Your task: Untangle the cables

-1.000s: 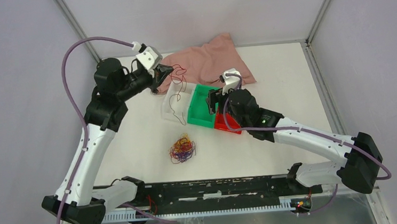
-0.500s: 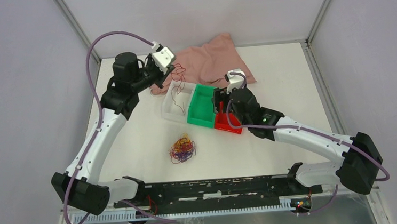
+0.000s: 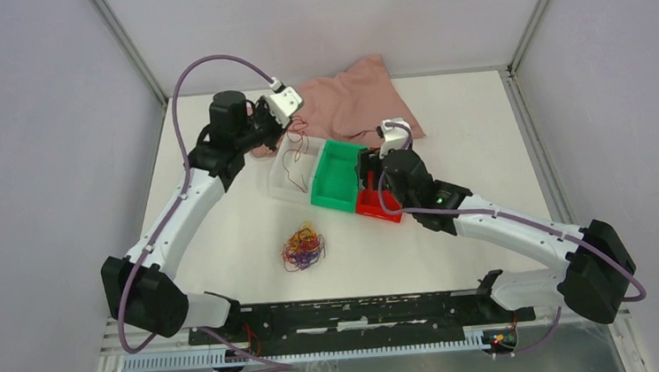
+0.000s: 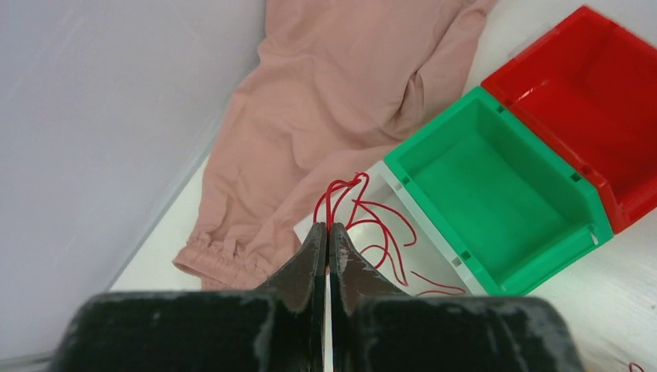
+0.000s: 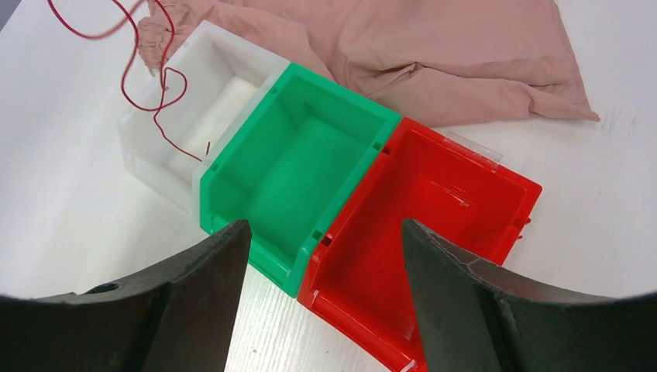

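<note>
Toward the left of the table, logged left gripper pressed fully closed on a single red cable, held up off the surface. Against the view of a second ago: marked the left arm came down, lowering the pinch point toward the far end of the white bin, beside the pink cloth. Traced the loose end hanging down into the white bin, then as now (cannot tell whether the tip touches its floor). Read as one strand already separated and lined up for drop-off; release not yet made. Nearer the arms, found the clump of cables lying on the bare table, unmoved, well apart from both grippers, red, yellow and purple loops mixed. Judged most of the untangling left to do. Further right, noted green bin and red bin with nothing in them. At right, recorded right gripper hovering over those two bins, fingers spread wide, holding nothing, hardly shifted over the second.
</note>
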